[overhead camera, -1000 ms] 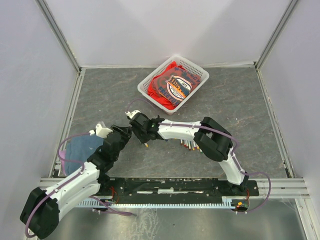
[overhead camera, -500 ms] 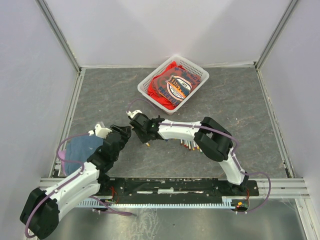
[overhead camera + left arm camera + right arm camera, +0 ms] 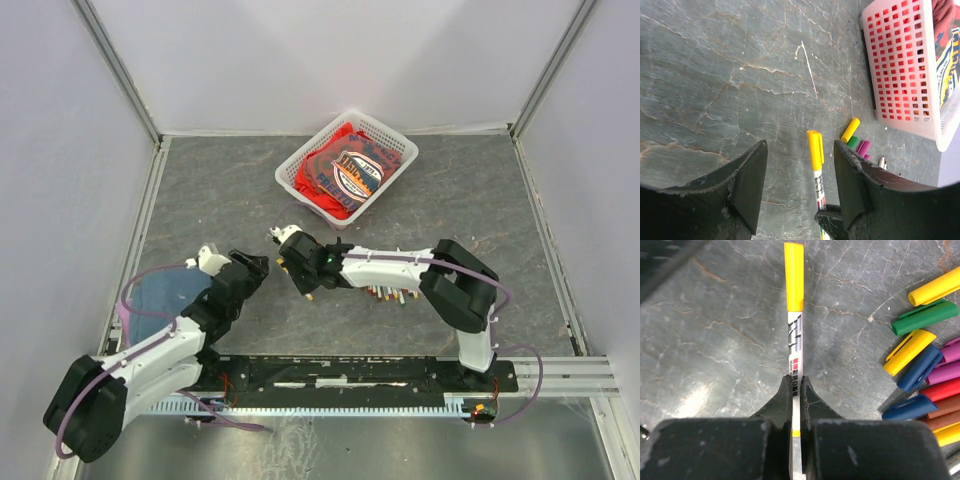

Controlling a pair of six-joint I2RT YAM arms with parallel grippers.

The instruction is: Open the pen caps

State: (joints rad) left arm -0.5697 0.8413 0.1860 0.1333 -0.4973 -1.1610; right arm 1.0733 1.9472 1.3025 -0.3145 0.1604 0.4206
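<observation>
Basket (image 3: 283,181): white plastic mesh, far-centre of the worktop (image 3: 480,210), w/ a red fabric item (image 3: 322,188) w/ a printed round logo inside it. Nothing else visible in there.

Worktop is dark grey w/ a stone pattern, w/ white walls on three sides & a metal rail along the near edge. There's a blue cloth (image 3: 158,293) at the near-left edge, partly under the L arm. A row of pens (image 3: 388,293) lies under the R forearm.

Loose pen caps (image 3: 910,352) lie in a bunch just right of the held pen: yellow, green, blue, purple, red & brown, some touching each other.

You've got both arms angled in towards centre-left, tips near each other but apart.

- The right end effector (image 3: 796,385) is clamped on the white pen (image 3: 795,345) at its printed barrel. The pen pts straight out ahead of the fingers, off the surface as far as you can tell.
- The yellow cap (image 3: 794,276) is on the pen's far end, not off yet.
- The left end effector (image 3: 799,167) is spread wide & holding nothing. In its wrist view the yellow cap shows between the two fingers (image 3: 747,185), touching neither. Can't tell if it's at the same depth.
</observation>
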